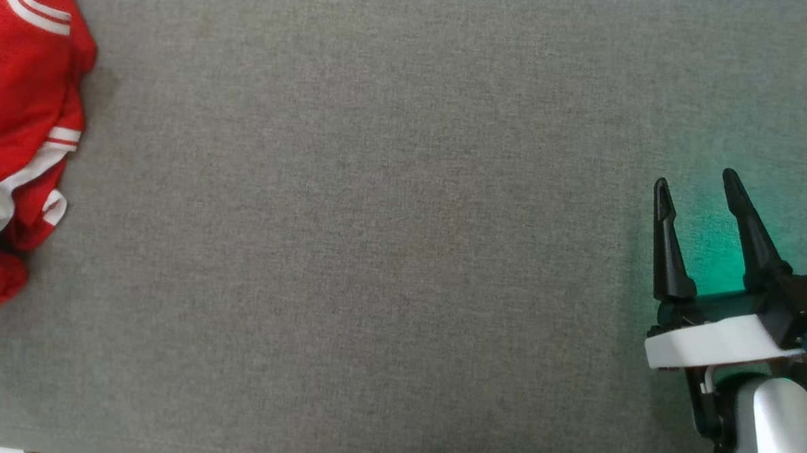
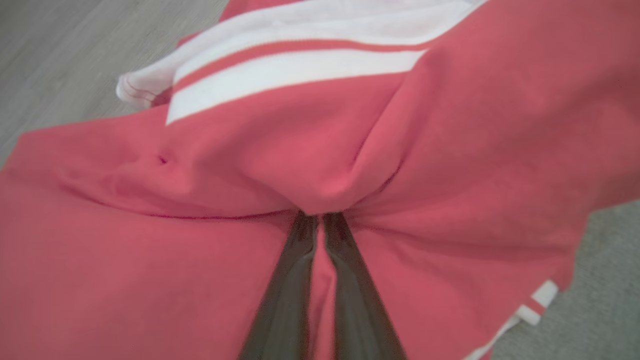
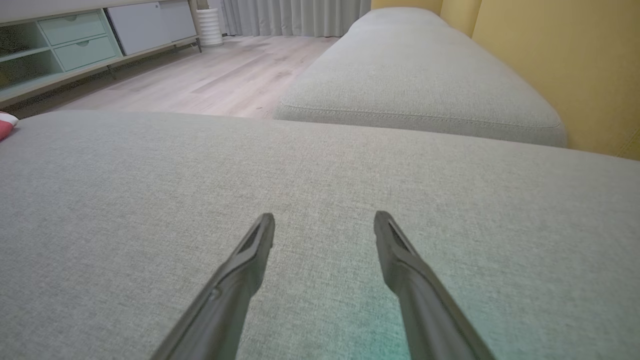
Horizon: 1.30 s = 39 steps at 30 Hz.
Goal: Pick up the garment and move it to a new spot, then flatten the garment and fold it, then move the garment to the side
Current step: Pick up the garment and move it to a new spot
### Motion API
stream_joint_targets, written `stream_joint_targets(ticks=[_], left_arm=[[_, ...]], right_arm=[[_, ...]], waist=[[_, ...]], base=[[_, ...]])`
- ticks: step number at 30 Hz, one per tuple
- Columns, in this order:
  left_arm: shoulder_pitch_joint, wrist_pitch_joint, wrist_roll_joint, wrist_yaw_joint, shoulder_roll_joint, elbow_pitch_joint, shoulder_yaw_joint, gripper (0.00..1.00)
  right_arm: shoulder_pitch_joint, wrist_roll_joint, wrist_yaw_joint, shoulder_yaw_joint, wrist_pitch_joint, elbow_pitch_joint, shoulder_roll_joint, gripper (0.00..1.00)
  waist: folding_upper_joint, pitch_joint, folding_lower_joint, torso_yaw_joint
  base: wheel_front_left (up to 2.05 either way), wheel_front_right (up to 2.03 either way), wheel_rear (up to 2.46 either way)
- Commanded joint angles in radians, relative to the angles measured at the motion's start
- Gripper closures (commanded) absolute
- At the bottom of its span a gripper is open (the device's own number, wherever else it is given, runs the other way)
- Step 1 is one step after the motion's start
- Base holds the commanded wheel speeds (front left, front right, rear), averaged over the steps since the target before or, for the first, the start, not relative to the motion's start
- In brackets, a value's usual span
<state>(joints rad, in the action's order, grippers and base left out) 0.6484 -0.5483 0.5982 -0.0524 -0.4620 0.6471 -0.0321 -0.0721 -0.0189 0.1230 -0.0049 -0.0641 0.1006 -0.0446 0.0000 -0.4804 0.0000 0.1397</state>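
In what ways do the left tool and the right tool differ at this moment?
The left tool is shut; the right tool is open wide. The left tool pinches a fold of the red garment; the right tool holds nothing, above bare grey sofa. Both have two dark fingers.

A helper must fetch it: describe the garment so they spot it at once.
Find the wide grey cushion and follow it to the head view's left edge. The garment lies crumpled there, with the left gripper shut on a fold. Its bright red cloth with white stripes stands out from plain grey.
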Motion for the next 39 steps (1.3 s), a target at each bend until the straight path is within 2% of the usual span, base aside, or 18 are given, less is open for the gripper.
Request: stream_joint_targets(ticks=[1,6,17,22,25,30,39], left_arm=[[-0.013,0.005,-0.009,-0.003,-0.066,-0.012,-0.029,1.0],[0.003,0.046,-0.038,0.002,-0.098,-0.044,-0.016,1.0],[0.112,0.077,-0.084,0.059,-0.175,-0.201,0.028,1.0],[0.203,0.079,-0.094,0.086,-0.172,-0.29,0.063,1.0],[0.256,0.075,-0.088,0.103,-0.137,-0.348,0.097,1.0],[0.306,0.052,-0.036,0.128,-0.038,-0.447,0.158,1.0],[0.261,0.053,0.052,0.153,0.158,-0.541,0.293,1.0]], right_arm=[[-0.001,-0.004,0.008,0.022,0.001,0.033,-0.006,0.0],[-0.001,0.007,0.008,0.024,-0.011,0.003,-0.006,0.0],[0.006,0.087,0.008,0.046,-0.075,-0.124,-0.006,0.0],[0.011,0.124,0.008,0.057,-0.106,-0.184,-0.006,0.0],[0.013,0.141,0.008,0.063,-0.12,-0.211,-0.006,0.0],[0.012,0.158,0.008,0.072,-0.13,-0.235,-0.006,0.0],[-0.006,0.159,0.008,0.08,-0.129,-0.237,-0.006,0.0]], waist=[[0.0,0.007,0.0,0.001],[0.0,0.062,0.0,0.005],[0.0,0.267,0.0,0.014],[0.0,0.342,0.0,0.008],[0.0,0.379,0.0,0.001],[0.0,0.415,0.0,-0.027],[0.0,0.415,0.0,-0.14]], base=[[0.0,0.0,0.0],[0.0,0.0,0.0],[0.0,0.0,0.0],[0.0,0.0,0.0],[0.0,0.0,0.0],[0.0,0.0,0.0],[0.0,0.0,0.0]])
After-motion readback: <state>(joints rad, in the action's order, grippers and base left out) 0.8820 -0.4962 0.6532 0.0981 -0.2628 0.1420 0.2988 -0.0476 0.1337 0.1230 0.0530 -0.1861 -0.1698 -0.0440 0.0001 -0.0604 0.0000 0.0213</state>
